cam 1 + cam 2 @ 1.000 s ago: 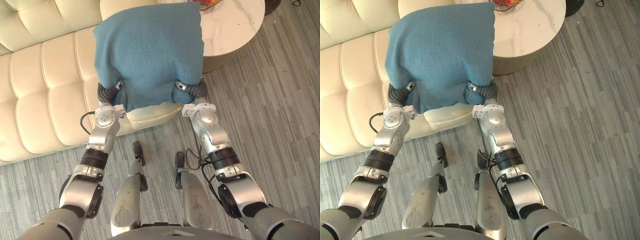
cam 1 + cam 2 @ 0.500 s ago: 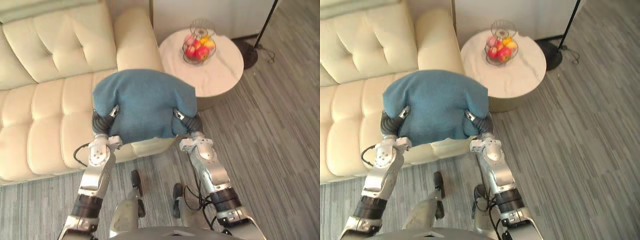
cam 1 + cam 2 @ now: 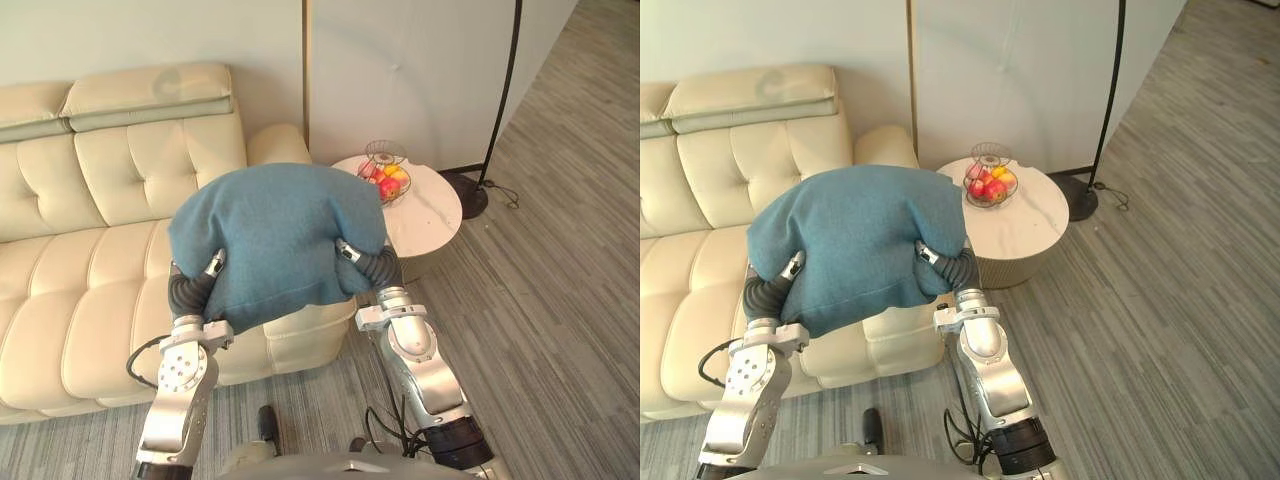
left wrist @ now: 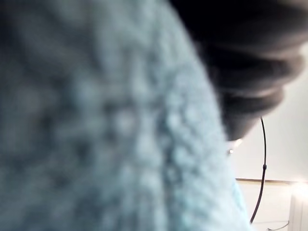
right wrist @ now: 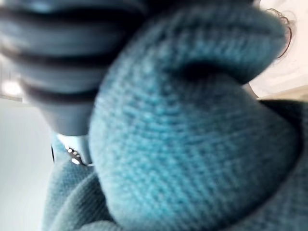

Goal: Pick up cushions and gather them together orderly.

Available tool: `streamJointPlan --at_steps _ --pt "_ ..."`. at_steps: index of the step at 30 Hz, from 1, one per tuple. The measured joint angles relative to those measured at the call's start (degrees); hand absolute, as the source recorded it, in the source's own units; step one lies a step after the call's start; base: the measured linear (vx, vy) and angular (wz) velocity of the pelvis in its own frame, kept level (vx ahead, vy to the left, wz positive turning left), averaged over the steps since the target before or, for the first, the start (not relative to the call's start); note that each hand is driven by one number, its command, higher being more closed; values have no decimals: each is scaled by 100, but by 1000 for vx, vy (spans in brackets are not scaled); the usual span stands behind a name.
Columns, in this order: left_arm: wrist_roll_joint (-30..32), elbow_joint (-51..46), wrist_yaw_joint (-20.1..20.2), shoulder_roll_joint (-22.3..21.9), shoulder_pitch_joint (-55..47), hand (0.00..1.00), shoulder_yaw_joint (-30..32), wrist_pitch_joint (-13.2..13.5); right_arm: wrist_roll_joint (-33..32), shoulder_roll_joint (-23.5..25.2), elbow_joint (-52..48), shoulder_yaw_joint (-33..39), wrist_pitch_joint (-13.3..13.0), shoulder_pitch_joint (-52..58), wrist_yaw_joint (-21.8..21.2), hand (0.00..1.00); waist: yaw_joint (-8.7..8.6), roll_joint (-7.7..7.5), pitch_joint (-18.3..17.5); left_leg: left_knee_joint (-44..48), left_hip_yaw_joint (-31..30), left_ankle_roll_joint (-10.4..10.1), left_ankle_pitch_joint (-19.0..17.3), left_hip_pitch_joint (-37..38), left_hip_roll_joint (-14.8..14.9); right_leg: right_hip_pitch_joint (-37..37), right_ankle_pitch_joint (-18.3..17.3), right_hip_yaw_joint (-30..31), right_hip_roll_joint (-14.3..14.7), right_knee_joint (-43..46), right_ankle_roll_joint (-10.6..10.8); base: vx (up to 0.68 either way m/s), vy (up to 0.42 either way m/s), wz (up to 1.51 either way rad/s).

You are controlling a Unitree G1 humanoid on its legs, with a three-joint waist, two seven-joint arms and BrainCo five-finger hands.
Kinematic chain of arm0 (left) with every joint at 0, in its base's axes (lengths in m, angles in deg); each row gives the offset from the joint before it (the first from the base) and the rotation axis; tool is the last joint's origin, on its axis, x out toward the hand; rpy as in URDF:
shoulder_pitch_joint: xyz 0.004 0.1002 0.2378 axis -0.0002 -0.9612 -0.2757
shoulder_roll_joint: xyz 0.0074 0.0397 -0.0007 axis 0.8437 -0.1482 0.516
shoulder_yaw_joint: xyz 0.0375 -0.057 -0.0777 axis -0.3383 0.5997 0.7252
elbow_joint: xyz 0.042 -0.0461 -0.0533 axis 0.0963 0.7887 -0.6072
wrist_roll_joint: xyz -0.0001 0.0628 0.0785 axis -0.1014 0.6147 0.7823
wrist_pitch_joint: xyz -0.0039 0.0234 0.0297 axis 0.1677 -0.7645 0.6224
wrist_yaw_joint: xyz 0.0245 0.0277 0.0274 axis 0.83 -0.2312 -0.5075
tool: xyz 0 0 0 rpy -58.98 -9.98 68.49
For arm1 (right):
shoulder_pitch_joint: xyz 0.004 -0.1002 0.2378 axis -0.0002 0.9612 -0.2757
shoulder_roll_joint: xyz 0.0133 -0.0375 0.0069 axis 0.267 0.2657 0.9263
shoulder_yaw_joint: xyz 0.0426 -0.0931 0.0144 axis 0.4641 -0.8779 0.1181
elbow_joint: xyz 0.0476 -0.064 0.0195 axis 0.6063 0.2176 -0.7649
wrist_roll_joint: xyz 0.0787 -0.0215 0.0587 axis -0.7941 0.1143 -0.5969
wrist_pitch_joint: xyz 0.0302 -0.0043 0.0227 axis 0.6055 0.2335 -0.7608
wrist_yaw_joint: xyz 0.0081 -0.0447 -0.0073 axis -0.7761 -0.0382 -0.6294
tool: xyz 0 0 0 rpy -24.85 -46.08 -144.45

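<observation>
A teal knitted cushion (image 3: 275, 235) is held up in the air between my two hands, above the right end of the cream sofa (image 3: 90, 250). My left hand (image 3: 190, 290) presses in at the cushion's left lower edge and my right hand (image 3: 368, 265) at its right lower edge. Their dark ribbed covers show, and the silvery fingertips show against the cloth. In the left wrist view the cushion's knit (image 4: 96, 125) lies right against the cover (image 4: 245, 62). In the right wrist view the cushion (image 5: 192, 144) bulges beside the cover (image 5: 62, 62).
A round white side table (image 3: 425, 215) stands right of the sofa arm, with a wire basket of fruit (image 3: 385, 170) on it. A black floor lamp (image 3: 505, 100) stands behind the table, by the wall. Grey plank floor (image 3: 540, 300) opens to the right.
The whole view has swung upward, bringing in the sofa back, the wall and the lamp. The cushion stays between both hands and now sits lower in the picture.
</observation>
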Motion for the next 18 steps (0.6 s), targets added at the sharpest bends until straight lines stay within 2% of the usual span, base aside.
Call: streamJointPlan --at_steps 3,6,7,8,9,10,11,12,14,15,16,18 --pt "0 0 -8 -18 -119 100 21 -1 -12 -5 0 -105 0 5 0 100 43 2 1 20 -222 -23 52 45 -22 119 -65 -203 -18 128 -7 18 -11 36" --pt "0 -16 -51 -45 -128 100 110 0 -24 -8 0 -180 0 -46 0 100 130 43 -10 20 -468 -71 87 -148 -54 -85 -259 -402 -36 496 -36 -65 -42 50" --pt "0 -112 -113 -112 -122 100 158 0 -54 -29 1 -193 0 -193 0 100 106 109 -38 -5 -419 -103 -103 -441 -34 -297 -287 -631 -54 639 -61 -115 -58 82" --pt "0 -131 -129 -137 -63 100 165 1 -74 -38 5 -167 0 -303 0 100 96 38 -57 23 -97 -312 -597 -596 -22 -434 -201 -807 -214 524 -110 -137 -9 98" --pt "-2 -141 -131 -139 -11 100 188 7 -74 -45 27 -129 -4 -421 0 100 137 -26 -53 25 355 -19 -679 -728 -5 -514 -97 -1001 -387 408 -167 -91 46 72" --pt "-4 -138 -132 -148 15 100 187 9 -73 -45 27 -102 -4 -479 1 100 154 -43 -43 25 617 147 -646 -776 11 -532 -34 -1073 -455 343 -176 -134 50 86" --pt "-6 -138 -135 -158 57 100 189 9 -74 -64 26 -84 -4 -592 4 100 110 -19 -65 28 1204 220 -612 -796 129 -480 110 -1335 -578 133 -161 -72 33 107" --pt "-9 -136 -135 -197 106 100 190 12 -73 -104 26 -70 -14 -618 24 100 73 34 -99 72 1705 175 -642 -672 373 -336 231 -1596 -596 -46 -112 -30 38 119" --pt "-10 -68 -134 -230 275 100 125 24 -62 -180 25 70 -30 -629 45 100 77 84 -115 610 2104 33 -615 -487 818 -129 315 -1994 -652 -148 -10 35 135 97" --pt "-10 -63 -134 -233 289 100 107 27 -60 -185 23 85 -30 -629 53 100 72 111 -133 595 2083 -2 -563 -405 857 -105 330 -2039 -656 -153 15 54 246 98" --pt "-12 76 -128 -241 414 100 63 70 -58 -179 25 147 -38 -618 84 100 38 117 -148 456 2059 34 -105 -324 780 -39 394 -2136 -767 -182 148 45 252 64" --pt "-25 193 -127 -172 473 100 100 76 50 -69 31 143 -37 -622 141 100 101 -81 -124 372 2078 182 -214 -318 416 -14 517 -2117 -1068 -278 339 37 289 43"
